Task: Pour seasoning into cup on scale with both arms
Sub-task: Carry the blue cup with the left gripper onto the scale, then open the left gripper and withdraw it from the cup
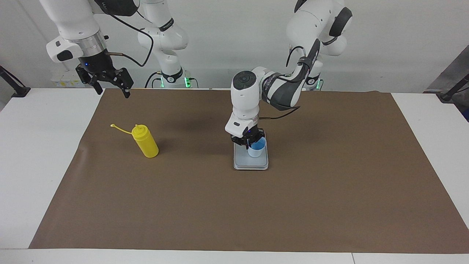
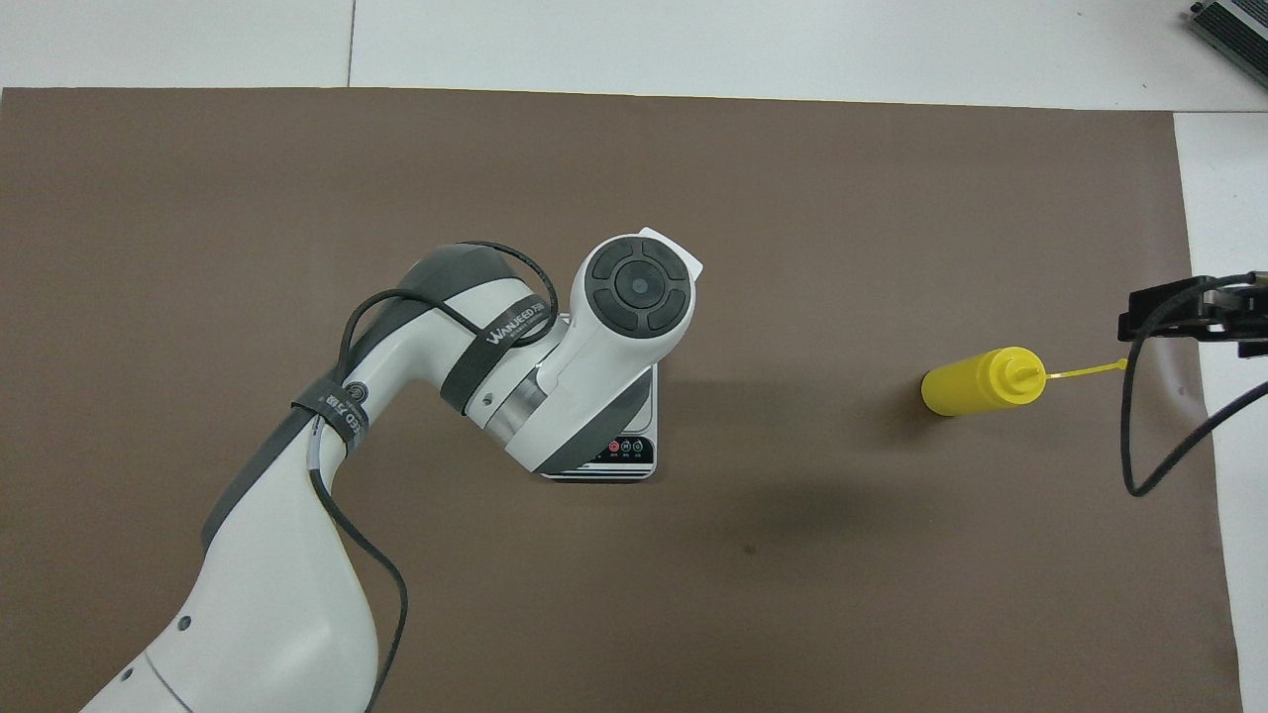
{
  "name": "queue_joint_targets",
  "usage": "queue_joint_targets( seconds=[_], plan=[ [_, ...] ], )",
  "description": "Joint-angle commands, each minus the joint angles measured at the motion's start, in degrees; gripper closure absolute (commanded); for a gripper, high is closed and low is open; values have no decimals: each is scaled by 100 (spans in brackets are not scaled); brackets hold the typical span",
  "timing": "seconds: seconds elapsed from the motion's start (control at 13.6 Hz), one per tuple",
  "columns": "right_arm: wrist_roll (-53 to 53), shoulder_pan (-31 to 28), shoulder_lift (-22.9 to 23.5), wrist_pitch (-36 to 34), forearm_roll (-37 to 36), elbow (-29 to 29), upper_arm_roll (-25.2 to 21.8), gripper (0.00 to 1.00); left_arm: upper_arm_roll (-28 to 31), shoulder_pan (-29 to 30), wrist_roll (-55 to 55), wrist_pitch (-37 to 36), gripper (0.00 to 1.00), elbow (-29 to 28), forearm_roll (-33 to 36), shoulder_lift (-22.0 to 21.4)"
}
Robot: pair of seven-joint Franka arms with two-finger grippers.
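Observation:
The pale blue cup [image 1: 257, 149] stands upright on the silver-grey scale [image 1: 251, 164] in the middle of the brown mat. My left gripper [image 1: 252, 142] comes straight down on the cup, its fingertips pinching the rim on the side nearer the robots. In the overhead view the left arm covers the cup, and only the display end of the scale [image 2: 619, 458] shows. The yellow seasoning bottle [image 1: 146, 141] stands toward the right arm's end, its cap strap hanging out sideways. My right gripper [image 1: 113, 91] hangs open over the mat's edge near the robots, well above the bottle [image 2: 976, 381] and apart from it.
A brown mat [image 1: 256, 212] covers most of the white table. The right gripper's black cable [image 2: 1139, 436] loops down beside the bottle in the overhead view. Both arm bases stand at the robots' edge of the table.

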Motion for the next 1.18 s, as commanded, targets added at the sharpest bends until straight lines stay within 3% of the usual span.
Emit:
queue_joint_targets(
  seconds=[0.0, 0.07, 0.29, 0.59, 0.74, 1.1],
  plan=[
    [37, -47, -166, 24, 58, -128, 27, 0, 76, -103, -89, -85, 61, 213, 174, 139],
    [20, -55, -210, 15, 58, -146, 27, 0, 67, -103, -89, -111, 52, 222, 227, 139],
    [-24, -29, -236, 32, 58, -163, 27, 0, 67, -120, -71, -391, 49, 467, 253, 200],
    [-1147, -204, -245, 120, 241, -303, 19, 0, 50, -217, -63, -1095, 47, 1144, 262, 411],
    [-2198, -555, -263, 242, 838, -575, 1, 0, 58, -252, -62, -1175, 47, 1189, 254, 402],
    [-3880, -706, -631, 1129, 1226, -1585, -51, 0, 67, 19, 533, -2069, 47, 1671, 210, 192]
  ],
)
